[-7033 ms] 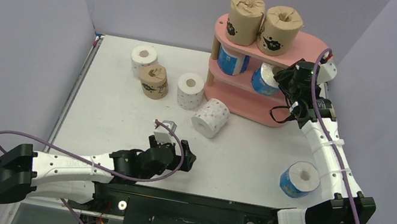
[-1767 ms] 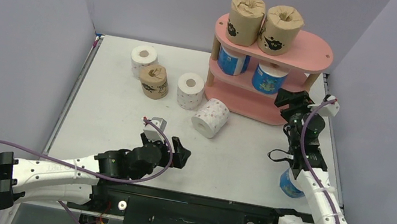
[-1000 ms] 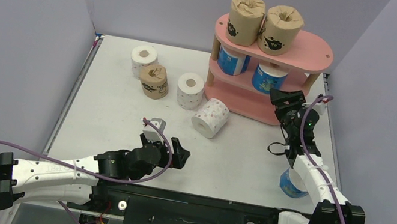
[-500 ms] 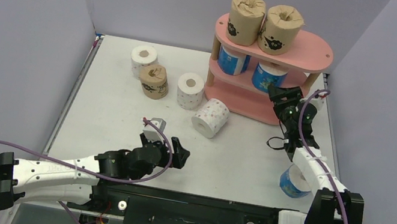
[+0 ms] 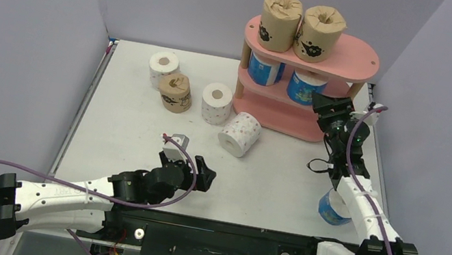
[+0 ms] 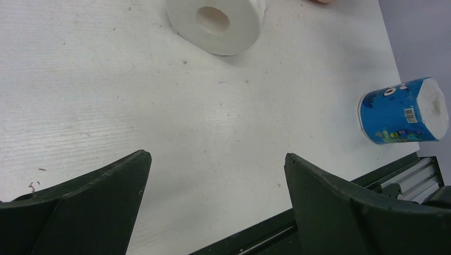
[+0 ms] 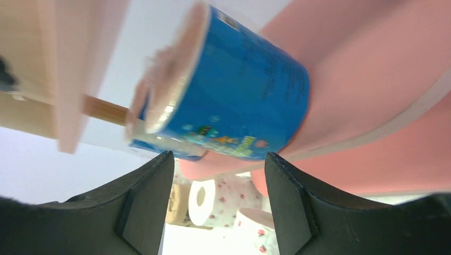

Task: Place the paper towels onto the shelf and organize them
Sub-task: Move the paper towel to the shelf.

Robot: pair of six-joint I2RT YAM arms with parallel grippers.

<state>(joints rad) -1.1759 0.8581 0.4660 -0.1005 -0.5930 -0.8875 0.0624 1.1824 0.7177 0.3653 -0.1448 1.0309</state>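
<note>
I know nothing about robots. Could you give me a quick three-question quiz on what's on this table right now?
1. How many rolls stand on the pink shelf?
2. True or false: the jaws of the left arm are clamped on a roll.
3. Which rolls sit on the shelf's top board? A. brown rolls; B. blue; C. white.

Key
1. Four: two brown on top, two blue rolls on the middle board.
2. False: the jaws stand wide open over the bare table.
3. A.
</note>
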